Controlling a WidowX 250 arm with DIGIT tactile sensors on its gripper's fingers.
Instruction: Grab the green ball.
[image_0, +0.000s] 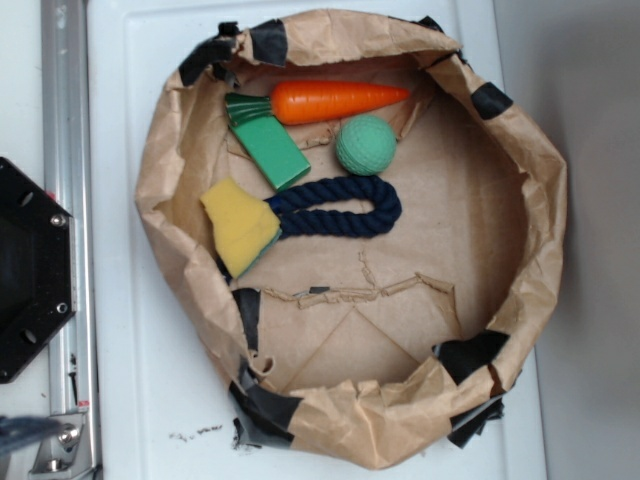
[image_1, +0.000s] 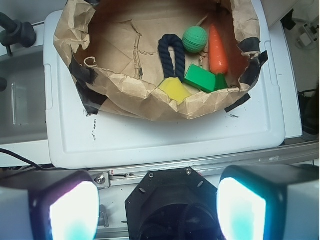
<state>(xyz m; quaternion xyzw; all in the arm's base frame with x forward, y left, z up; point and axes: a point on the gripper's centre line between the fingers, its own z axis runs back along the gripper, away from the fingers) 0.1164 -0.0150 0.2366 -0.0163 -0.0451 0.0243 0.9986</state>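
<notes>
Spread wide, gripper (image_1: 157, 207) pads hung well back; green ball (image_1: 195, 39) sat free between carrot toy (image_1: 218, 50) and rope loop (image_1: 172, 57).

Matt, dimpled green ball (image_0: 366, 145) lies in a crumpled brown paper basin (image_0: 520, 200) beside a braided navy rope (image_0: 335, 210).

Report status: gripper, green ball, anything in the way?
Gripper open, empty, back over the robot base. Green ball free in the paper bowl. Carrot and rope crowd it; top clear.

carrot (image_0: 340, 100), rope (image_0: 335, 209), sponge (image_0: 240, 226), green block (image_0: 273, 151)
</notes>
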